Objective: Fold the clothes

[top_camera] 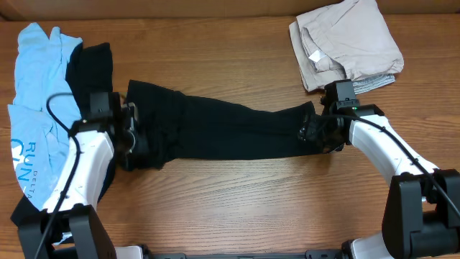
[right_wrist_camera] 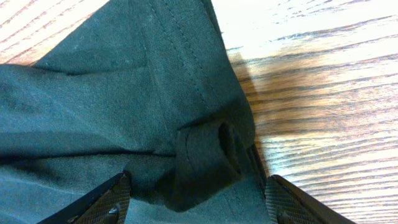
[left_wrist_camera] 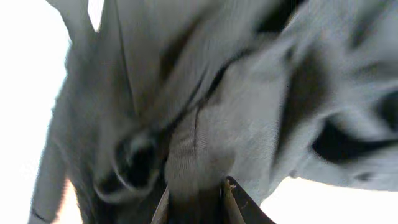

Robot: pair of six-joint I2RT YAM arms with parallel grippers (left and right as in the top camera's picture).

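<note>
The black garment (top_camera: 223,129) lies stretched in a long band across the middle of the table. My left gripper (top_camera: 133,137) is at its left end. In the left wrist view its fingers (left_wrist_camera: 196,199) are close together with the fabric (left_wrist_camera: 236,112) below them. My right gripper (top_camera: 316,133) is at the garment's right end. In the right wrist view its jaws (right_wrist_camera: 196,199) are spread wide, with a bunched hem of the dark fabric (right_wrist_camera: 124,93) lying between them on the wood.
A light blue printed T-shirt (top_camera: 32,72) lies at the left edge, partly under my left arm, with more black fabric (top_camera: 90,65) on it. A folded beige pile (top_camera: 345,43) sits at the back right. Bare wood (top_camera: 237,201) lies in front of the garment.
</note>
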